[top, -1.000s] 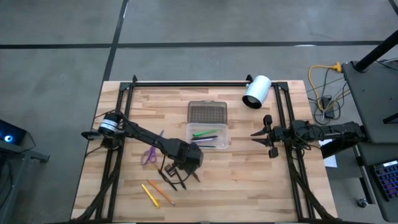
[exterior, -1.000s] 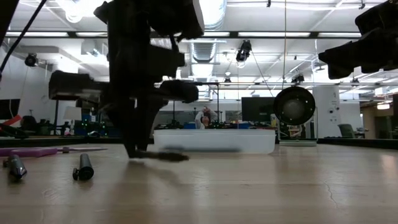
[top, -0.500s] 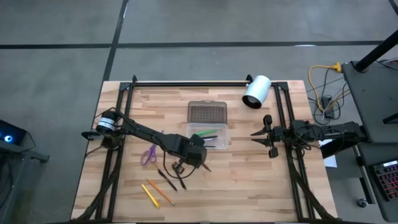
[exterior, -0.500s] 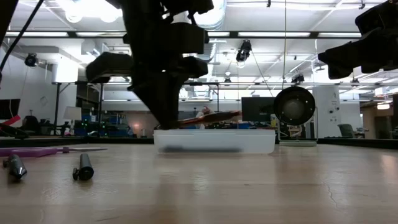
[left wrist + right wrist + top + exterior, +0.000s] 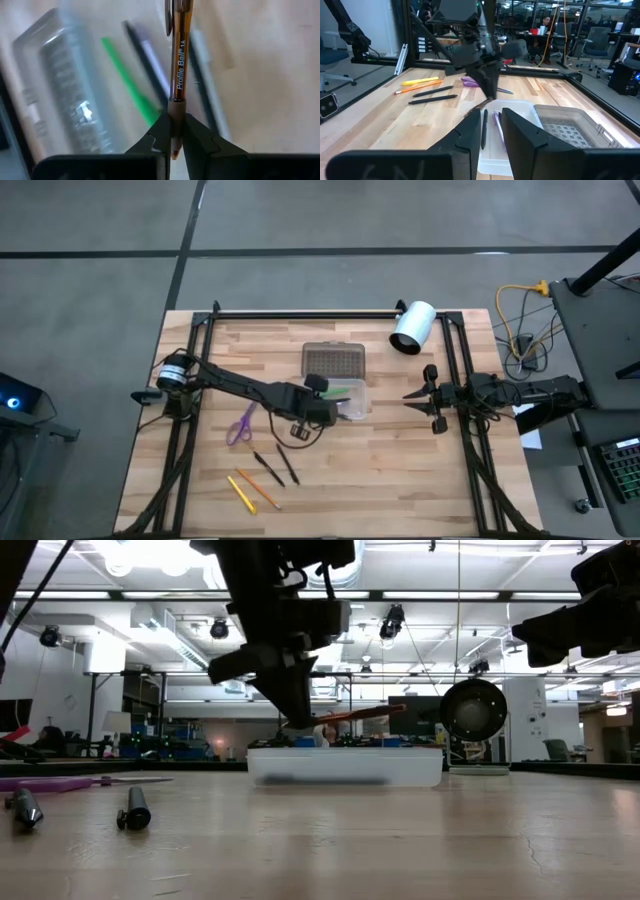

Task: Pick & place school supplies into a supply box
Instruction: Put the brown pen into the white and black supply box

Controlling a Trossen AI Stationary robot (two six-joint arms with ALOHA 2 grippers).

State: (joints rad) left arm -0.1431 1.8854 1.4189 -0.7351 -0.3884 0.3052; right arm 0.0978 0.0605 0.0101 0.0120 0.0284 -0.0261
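Left gripper clamped on brown translucent pen, printed barrel, held above supply box; long axis near level, free end toward box's right. Right gripper right of box, part open, empty.

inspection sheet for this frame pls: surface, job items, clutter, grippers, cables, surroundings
Surface: wooden table.
Job's things: open supply box with green pen inside; brown pen held over it; two dark pens, yellow pencils, purple scissors on the table.
Clutter: white cylinder.
Grippers: left gripper shut on the brown pen; right gripper waits at the table's right edge.
Cables: yellow cord beside the table.
Surroundings: lab; a person seated.
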